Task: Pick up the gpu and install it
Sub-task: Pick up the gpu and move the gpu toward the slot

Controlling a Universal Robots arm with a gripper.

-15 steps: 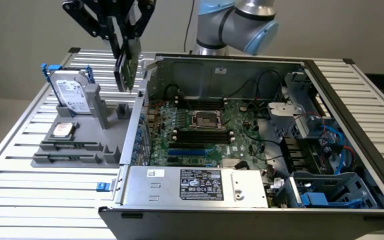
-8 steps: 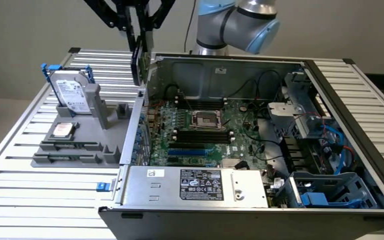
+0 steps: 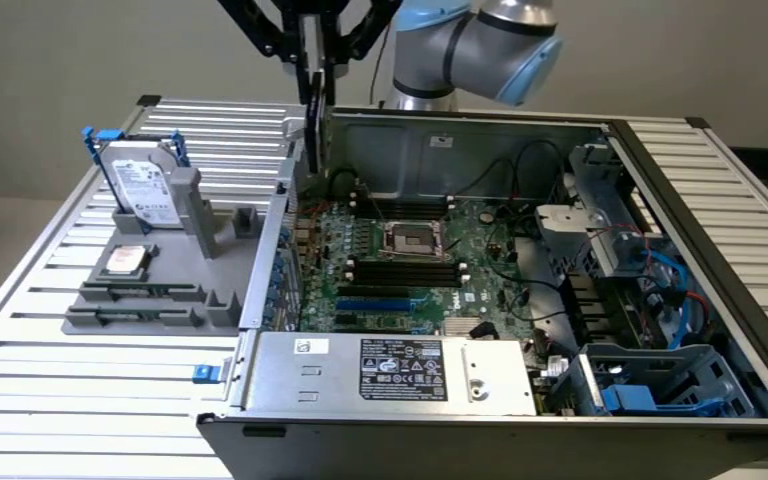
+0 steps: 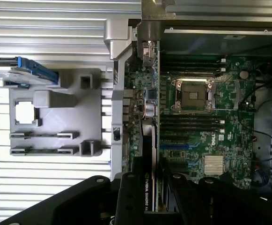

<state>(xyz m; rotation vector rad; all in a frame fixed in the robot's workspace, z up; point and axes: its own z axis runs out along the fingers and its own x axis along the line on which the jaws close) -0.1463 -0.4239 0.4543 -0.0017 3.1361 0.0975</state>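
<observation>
1. I've got the gripper (image 3: 313, 50) clamped on the gpu (image 3: 317, 92), its fingers pinching the card's two flat faces.
2. The card hangs on edge, well above the open computer case (image 3: 491, 135), over the case wall on the exterior view's left. I judge that pose keeps its connector edge facing down toward the board.
3. In the wrist view the gpu (image 4: 148, 140) runs lengthwise over the motherboard (image 4: 206, 117), beside the blue expansion slots (image 4: 175, 146). It isn't seated yet.
4. The case lies on its side with the panel off, so the slots face up at me. That suits a straight drop.
5. The hard drive (image 3: 144, 185) stands upright in the grey parts holder (image 3: 157, 300) on the slatted table (image 3: 24, 340), well apart from the card, out of the arm's way.
</observation>
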